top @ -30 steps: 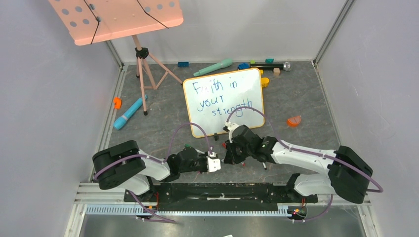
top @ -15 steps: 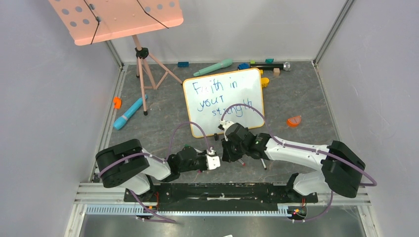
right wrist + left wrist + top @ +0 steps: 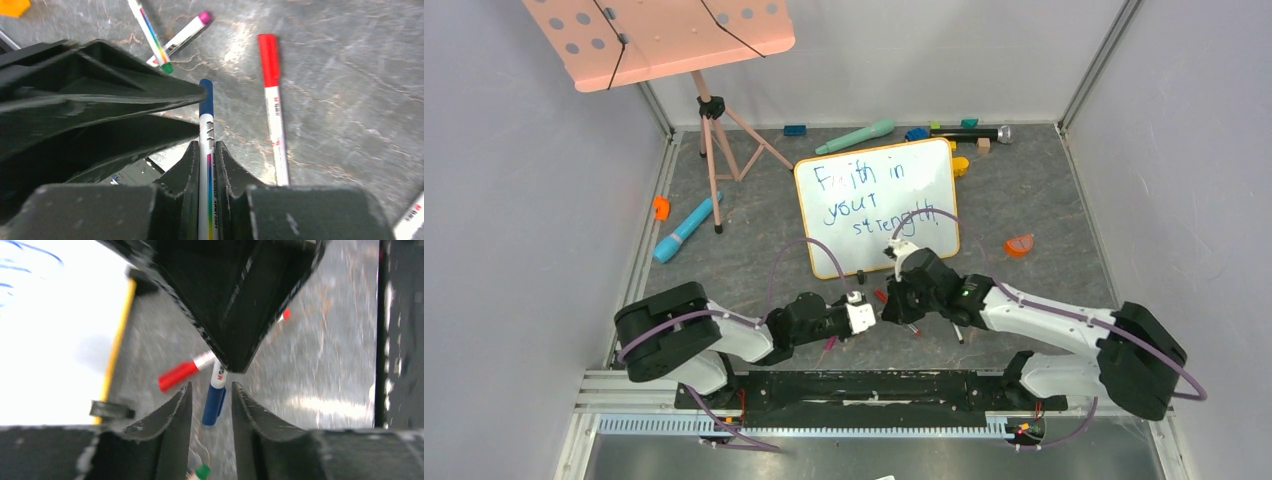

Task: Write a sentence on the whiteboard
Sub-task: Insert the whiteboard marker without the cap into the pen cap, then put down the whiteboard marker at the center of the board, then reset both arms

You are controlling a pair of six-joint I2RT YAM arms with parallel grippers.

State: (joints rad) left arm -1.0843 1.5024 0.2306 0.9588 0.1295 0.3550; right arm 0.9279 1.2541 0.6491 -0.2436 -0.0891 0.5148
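Observation:
The whiteboard (image 3: 929, 168) lies flat mid-table, orange-framed; its edge also shows in the left wrist view (image 3: 55, 330). The sentence (image 3: 874, 200), "Faith in your strength!", is in blue in three lines. My right gripper (image 3: 887, 312) is shut on a blue-capped whiteboard marker (image 3: 206, 145), just in front of the board's near edge. My left gripper (image 3: 867, 314) faces it, open. The marker's blue cap (image 3: 214, 402) sits between the left fingers (image 3: 175, 410) without clear contact.
A red marker (image 3: 271, 100) lies on the table beside the grippers, with green-tipped (image 3: 150, 35) and magenta-tipped (image 3: 182, 35) markers nearby. The pink music stand (image 3: 664, 35) is at back left. Toy microphones (image 3: 856, 136) and small toys lie behind and around the board.
My right gripper swung left, then came back right and slightly farther out, with the marker. My left gripper edged toward it, and the cap now lies between its open fingers.

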